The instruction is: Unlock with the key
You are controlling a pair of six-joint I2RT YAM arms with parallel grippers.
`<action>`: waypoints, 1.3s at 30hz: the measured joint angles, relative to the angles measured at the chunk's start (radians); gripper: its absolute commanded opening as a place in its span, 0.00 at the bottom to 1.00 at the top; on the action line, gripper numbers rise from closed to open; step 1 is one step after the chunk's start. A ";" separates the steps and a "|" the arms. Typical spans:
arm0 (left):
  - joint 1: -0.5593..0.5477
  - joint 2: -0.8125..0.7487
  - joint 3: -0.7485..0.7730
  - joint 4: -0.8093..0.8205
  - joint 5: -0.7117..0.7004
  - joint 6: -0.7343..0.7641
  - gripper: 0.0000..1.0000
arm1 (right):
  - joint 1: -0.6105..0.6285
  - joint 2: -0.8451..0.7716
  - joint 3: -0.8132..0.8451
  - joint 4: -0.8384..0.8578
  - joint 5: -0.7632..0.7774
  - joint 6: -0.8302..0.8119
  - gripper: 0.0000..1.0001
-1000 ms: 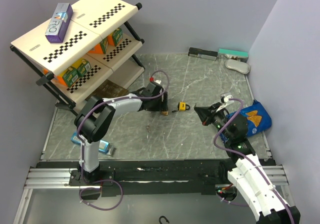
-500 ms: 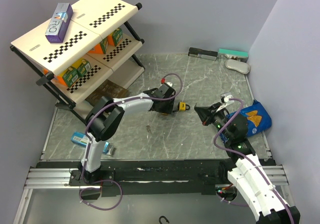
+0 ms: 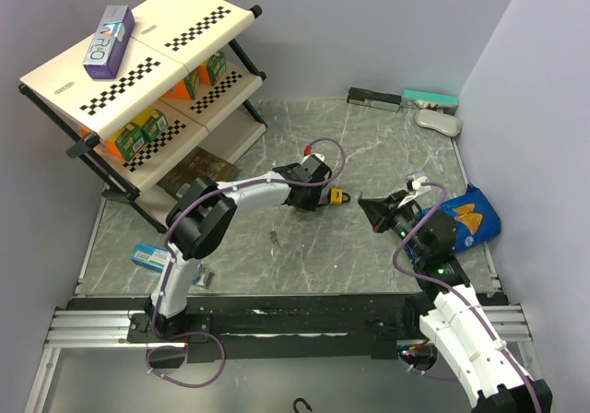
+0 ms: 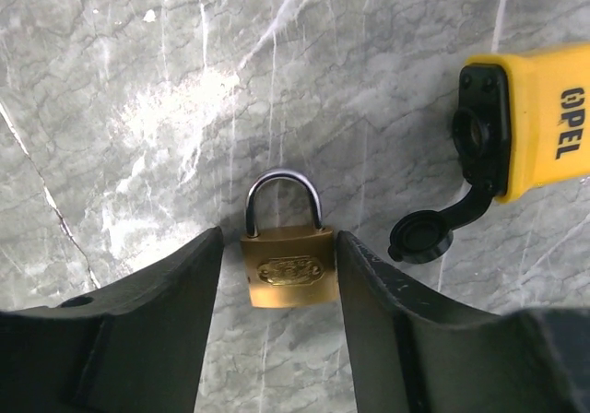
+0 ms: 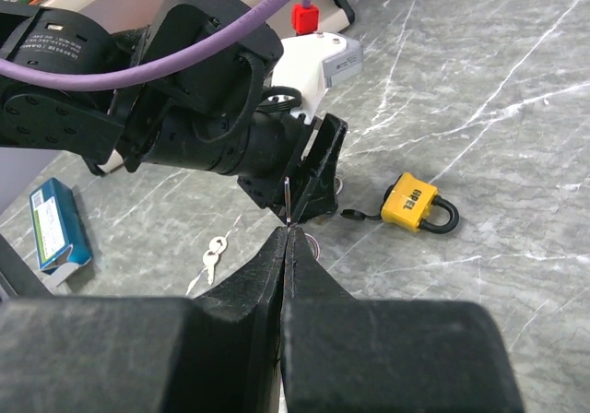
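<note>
A small brass padlock (image 4: 288, 267) lies flat on the marble table, shackle pointing away. My left gripper (image 4: 279, 247) is open, with one finger on each side of the lock's body; the right finger looks to touch it, the left stands a little off. In the top view this gripper (image 3: 311, 199) is at mid-table. A yellow padlock (image 4: 544, 127) with an open black keyhole cap lies just to its right, also in the top view (image 3: 338, 194). My right gripper (image 5: 288, 231) is shut on a thin key (image 5: 288, 201), blade pointing out, held off to the right (image 3: 371, 208).
A pair of loose keys (image 5: 212, 254) lies on the table in front of the left arm. A shelf rack (image 3: 138, 81) with boxes stands at back left. A blue bag (image 3: 475, 215) is at the right wall. A blue box (image 3: 147, 256) lies near left.
My left gripper has moved slightly right toward the yellow padlock and now straddles the brass padlock. The right gripper with the key has hardly moved.
</note>
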 measured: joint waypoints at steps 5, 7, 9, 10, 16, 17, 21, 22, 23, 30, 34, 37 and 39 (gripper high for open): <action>-0.002 0.006 0.006 0.004 0.001 0.005 0.36 | -0.001 0.000 0.000 0.000 0.000 0.000 0.00; -0.005 0.007 0.006 0.006 0.002 0.008 0.26 | -0.002 0.000 0.000 0.000 0.000 0.000 0.00; -0.006 0.007 0.004 0.010 0.002 0.011 0.15 | -0.002 0.000 0.000 0.000 0.000 0.000 0.00; -0.006 0.006 0.001 0.015 0.001 0.010 0.11 | -0.002 0.002 0.000 0.000 0.001 -0.001 0.00; 0.000 -0.032 -0.071 0.101 0.021 -0.017 0.01 | -0.002 0.026 -0.001 0.002 0.005 -0.016 0.00; 0.004 -0.039 -0.085 0.119 0.027 -0.026 0.01 | -0.002 0.036 -0.001 0.004 0.006 -0.016 0.00; 0.022 -0.077 -0.164 0.224 0.076 -0.084 0.01 | 0.002 0.115 -0.001 0.000 0.004 -0.011 0.00; 0.027 -0.090 -0.194 0.263 0.092 -0.104 0.01 | 0.007 0.133 -0.001 0.000 0.004 -0.006 0.00; 0.031 -0.101 -0.220 0.297 0.104 -0.120 0.01 | 0.016 0.151 -0.002 0.000 0.003 0.002 0.00; 0.064 -0.187 -0.435 0.568 0.198 -0.258 0.01 | 0.207 0.288 -0.020 0.013 0.054 0.055 0.00; 0.081 -0.213 -0.521 0.686 0.248 -0.323 0.01 | 0.252 0.422 -0.019 0.046 0.065 0.083 0.00; 0.099 -0.218 -0.566 0.763 0.294 -0.367 0.01 | 0.262 0.517 -0.014 0.073 0.076 0.099 0.00; 0.116 -0.218 -0.596 0.819 0.333 -0.397 0.01 | 0.280 0.591 0.005 0.092 0.089 0.105 0.00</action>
